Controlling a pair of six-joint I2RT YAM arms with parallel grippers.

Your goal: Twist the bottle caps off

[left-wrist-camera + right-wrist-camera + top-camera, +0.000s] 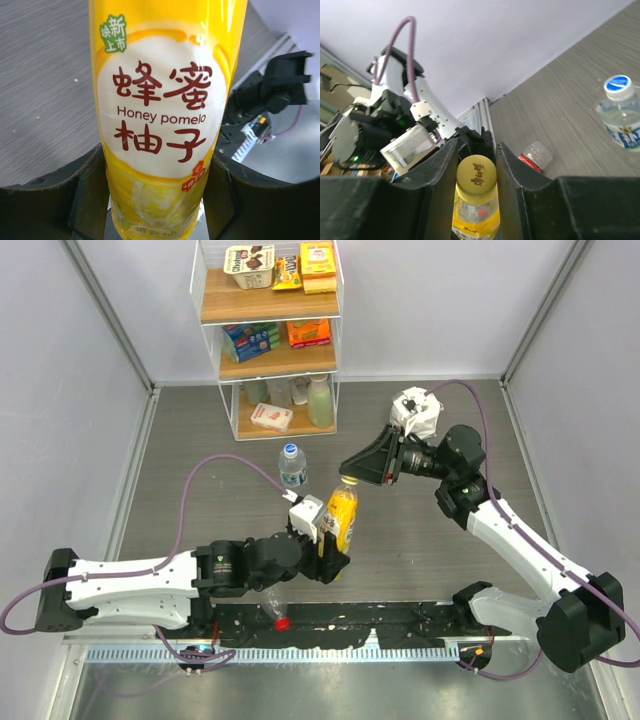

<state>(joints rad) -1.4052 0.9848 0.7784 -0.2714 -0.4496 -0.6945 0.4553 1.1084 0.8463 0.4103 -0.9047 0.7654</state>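
Observation:
The yellow bottle (pixel 342 518) is held tilted above mid table, labelled "Honey pomelo" in the left wrist view (pixel 165 100). My left gripper (pixel 332 545) (pixel 157 200) is shut on its lower body. My right gripper (pixel 352 478) (pixel 476 162) is shut on its yellow cap (pixel 476 174), with both fingers (pixel 440 175) against the cap's sides. The clear blue-label bottle (pixel 292 468) (pixel 622 122) stands upright behind, free, with its white cap (pixel 617 84) on. The clear red-label bottle (pixel 270 604) (pixel 536 156) lies on its side near the front edge, its red cap (pixel 283 622) on.
A white wire shelf rack (pixel 270 340) stands at the back with boxes and a pale green bottle (pixel 320 400). A black strip (pixel 400 618) and a metal rail run along the near edge. Grey walls close in left and right.

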